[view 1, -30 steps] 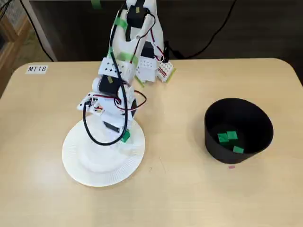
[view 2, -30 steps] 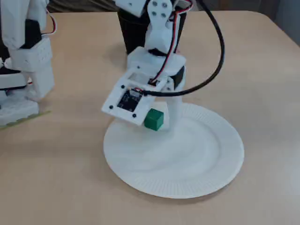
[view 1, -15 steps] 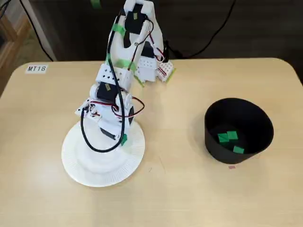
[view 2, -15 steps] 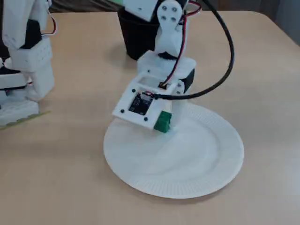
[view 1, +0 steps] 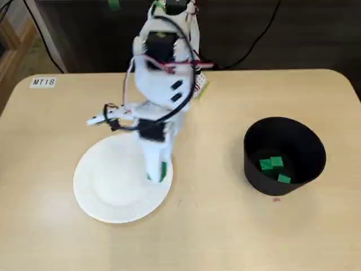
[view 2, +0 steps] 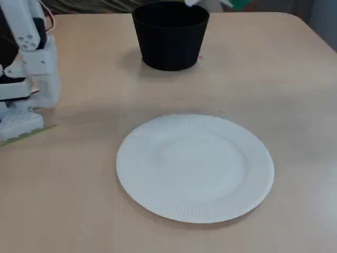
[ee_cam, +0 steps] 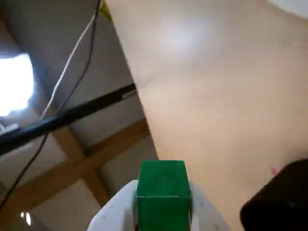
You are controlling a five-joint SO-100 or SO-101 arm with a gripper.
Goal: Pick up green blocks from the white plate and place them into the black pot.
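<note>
Wrist view: hand (ee_cam: 162, 204) pinches green block (ee_cam: 162, 185) (fixed view: white plate (view 2: 195, 167)).

arm: high, elbow bent | claw (view 1: 156, 169): pointing down (blurred), clamped on green block (ee_cam: 161, 187)

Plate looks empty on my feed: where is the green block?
The green block is clamped in the gripper, above the white plate's right edge in the top-down fixed view, left of the black pot.
</note>
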